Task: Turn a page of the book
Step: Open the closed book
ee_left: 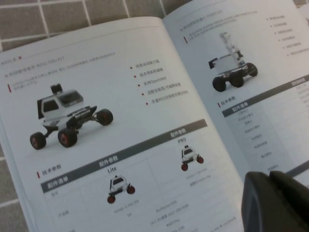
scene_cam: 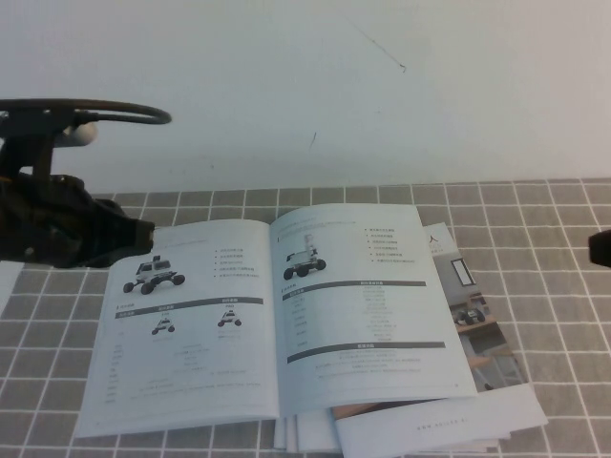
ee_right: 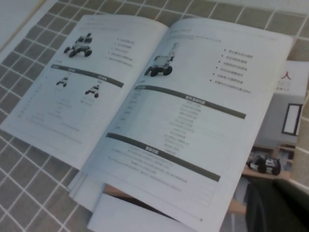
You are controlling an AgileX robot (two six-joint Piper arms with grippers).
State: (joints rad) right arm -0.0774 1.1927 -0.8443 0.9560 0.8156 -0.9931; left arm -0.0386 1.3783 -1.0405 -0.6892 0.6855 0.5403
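The book [scene_cam: 191, 324] lies open and flat on the grey tiled cloth, with wheeled-robot photos and tables on both leaves. Its right-hand page [scene_cam: 368, 296] lies flat, and no leaf is lifted. My left gripper [scene_cam: 145, 232] is shut and empty, hovering at the far left corner of the left leaf. In the left wrist view its fingers [ee_left: 275, 203] hang above the book [ee_left: 120, 96]. My right gripper [scene_cam: 601, 248] shows only at the right edge, away from the book. In the right wrist view it [ee_right: 280, 208] is shut and empty beside the page [ee_right: 193, 121].
A colour room-photo brochure [scene_cam: 477, 324] sticks out from under the book's right side and also shows in the right wrist view [ee_right: 285, 125]. Loose white sheets [scene_cam: 439, 425] lie under the book's near edge. A white wall stands behind the table.
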